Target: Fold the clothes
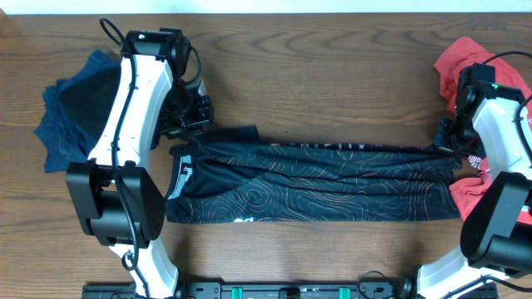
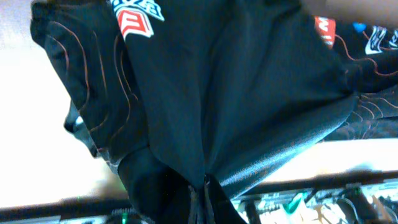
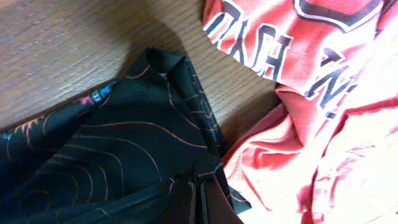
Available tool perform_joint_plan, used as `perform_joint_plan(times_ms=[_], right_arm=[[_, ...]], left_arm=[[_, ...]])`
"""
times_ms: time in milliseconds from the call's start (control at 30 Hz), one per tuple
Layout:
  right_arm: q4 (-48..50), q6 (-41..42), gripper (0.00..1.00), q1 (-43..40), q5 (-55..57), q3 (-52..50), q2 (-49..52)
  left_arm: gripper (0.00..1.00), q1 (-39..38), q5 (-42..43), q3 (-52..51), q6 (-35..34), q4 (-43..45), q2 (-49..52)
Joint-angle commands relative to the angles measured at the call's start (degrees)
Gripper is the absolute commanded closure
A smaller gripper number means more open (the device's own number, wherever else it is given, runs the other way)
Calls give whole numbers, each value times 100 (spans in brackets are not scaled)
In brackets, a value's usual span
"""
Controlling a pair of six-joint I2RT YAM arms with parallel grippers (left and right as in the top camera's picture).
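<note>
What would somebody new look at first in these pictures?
Probably the black jersey with squiggly lines, stretched across the table between the left gripper and the right gripper, both pinching it. Next, the bright red shirt at the right edge and a dark blue heap at the left.

Left tool [image 2: 203,185] and right tool [image 3: 200,182] both clamped.

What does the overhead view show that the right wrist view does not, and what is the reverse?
Only overhead: the whole black jersey stretched between both arms, the left gripper shut on one end of it, and a dark blue garment heaped beside that arm.
Only right wrist: a small blue mark at the jersey's edge.
Both: the right gripper shut on the jersey, the red shirt beside it, and the wooden table.
</note>
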Motion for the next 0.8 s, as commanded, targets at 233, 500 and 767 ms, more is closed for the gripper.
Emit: perform_joint_plan(times_ms=[233, 500, 767], right_arm=[[-186, 0, 99, -37, 304, 15, -98], [-214, -2, 99, -37, 306, 15, -98], [-374, -2, 99, -37, 308, 15, -98]], left_arm=[[94, -269, -39, -142, 212, -302, 0], [94, -278, -389, -992, 208, -229, 0], [94, -278, -575, -1574, 160, -120, 0]])
